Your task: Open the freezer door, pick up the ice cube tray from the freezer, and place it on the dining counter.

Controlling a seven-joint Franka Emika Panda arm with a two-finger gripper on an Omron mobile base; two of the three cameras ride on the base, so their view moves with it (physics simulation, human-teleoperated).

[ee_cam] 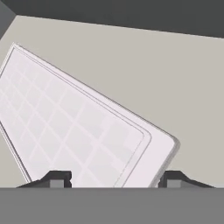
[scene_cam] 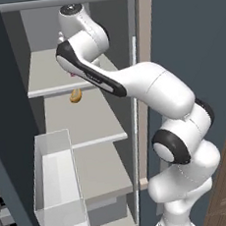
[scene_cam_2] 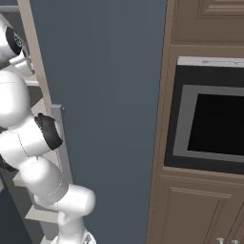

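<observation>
Though gripper [ee_cam: 114,178] straddles ice cube tray [ee_cam: 74,122], contact w/ it unclear.

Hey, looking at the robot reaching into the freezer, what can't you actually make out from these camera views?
- Gripper: in the hand view only its dark tips show, either side of the pale lilac-white ice cube tray; whether they touch it is unclear.
- Tray: its left end is cut by the hand view's edge.
- Small orange-brown lump: too small to identify in the left base view.
- Freezer shelves: partly hidden by the white arm.
</observation>
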